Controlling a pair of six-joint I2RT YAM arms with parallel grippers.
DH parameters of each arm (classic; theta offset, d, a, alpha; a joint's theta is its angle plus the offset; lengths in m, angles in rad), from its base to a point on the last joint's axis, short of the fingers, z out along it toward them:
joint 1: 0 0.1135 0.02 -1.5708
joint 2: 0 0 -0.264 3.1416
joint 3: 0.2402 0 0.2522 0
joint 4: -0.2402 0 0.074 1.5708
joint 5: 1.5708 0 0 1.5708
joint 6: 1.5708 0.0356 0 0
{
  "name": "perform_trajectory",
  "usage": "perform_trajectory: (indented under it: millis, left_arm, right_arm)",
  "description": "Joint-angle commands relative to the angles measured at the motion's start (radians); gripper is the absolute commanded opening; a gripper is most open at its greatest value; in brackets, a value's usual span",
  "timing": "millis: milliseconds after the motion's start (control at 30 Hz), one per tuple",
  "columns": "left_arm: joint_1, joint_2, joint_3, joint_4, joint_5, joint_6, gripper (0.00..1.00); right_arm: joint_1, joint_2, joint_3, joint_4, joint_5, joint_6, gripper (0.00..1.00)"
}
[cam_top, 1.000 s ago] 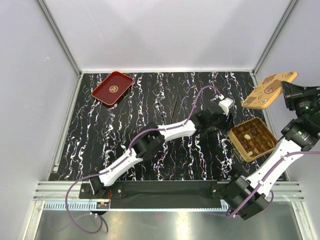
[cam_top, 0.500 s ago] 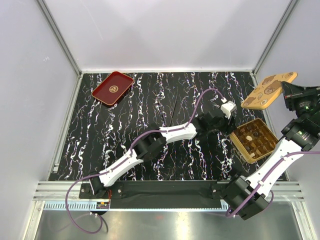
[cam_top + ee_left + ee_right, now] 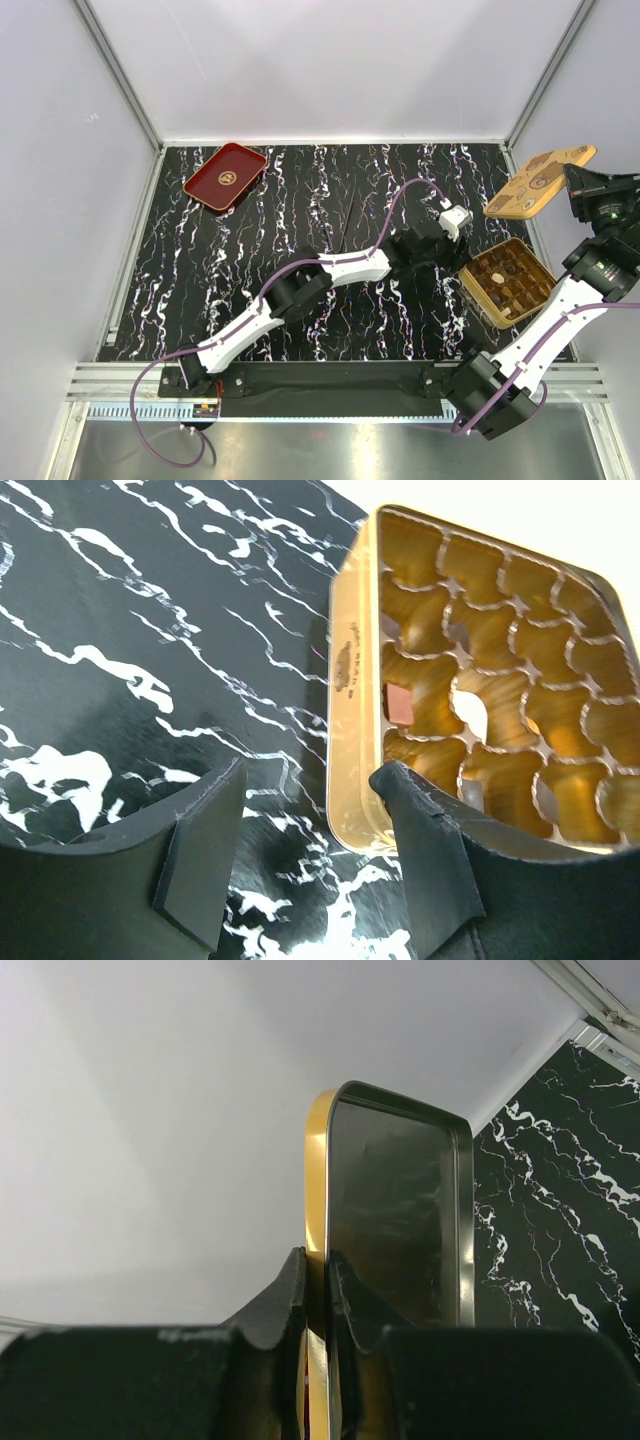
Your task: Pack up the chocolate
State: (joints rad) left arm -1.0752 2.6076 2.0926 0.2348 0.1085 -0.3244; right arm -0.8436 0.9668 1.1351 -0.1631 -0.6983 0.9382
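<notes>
The chocolate lies as small brown and cream pieces in the compartments of the open gold box at the right of the table. In the left wrist view a brown piece sits in a near compartment of the box. My left gripper stands open just left of the box's near wall, with nothing between its fingers. My right gripper is shut on the edge of the gold lid, held up in the air behind the box.
A red tray sits at the far left corner of the black marbled table. A thin black stick lies near the middle, beside the left arm. White walls close in the back and both sides.
My left gripper has edged a little nearer and toward the box. The right gripper and the lid have stayed where they were.
</notes>
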Motion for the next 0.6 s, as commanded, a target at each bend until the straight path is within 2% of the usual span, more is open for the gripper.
perform_trajectory:
  millis: [0, 167, 400, 567]
  left_arm:
    - [-0.014, -0.069, -0.063, 0.053, 0.076, 0.018, 0.63]
    - [-0.017, -0.047, -0.003, -0.009, 0.068, 0.028, 0.63]
    - [-0.020, -0.076, -0.057, 0.029, 0.094, 0.034, 0.65]
    - [-0.029, -0.057, -0.016, -0.037, 0.068, 0.059, 0.66]
  right_arm:
    - [-0.002, -0.016, 0.034, 0.031, 0.011, -0.016, 0.00]
    - [-0.002, -0.022, 0.018, 0.036, 0.013, -0.015, 0.00]
    - [-0.002, -0.023, 0.014, 0.039, 0.013, -0.016, 0.00]
    - [-0.002, -0.027, 0.006, 0.040, 0.014, -0.013, 0.00]
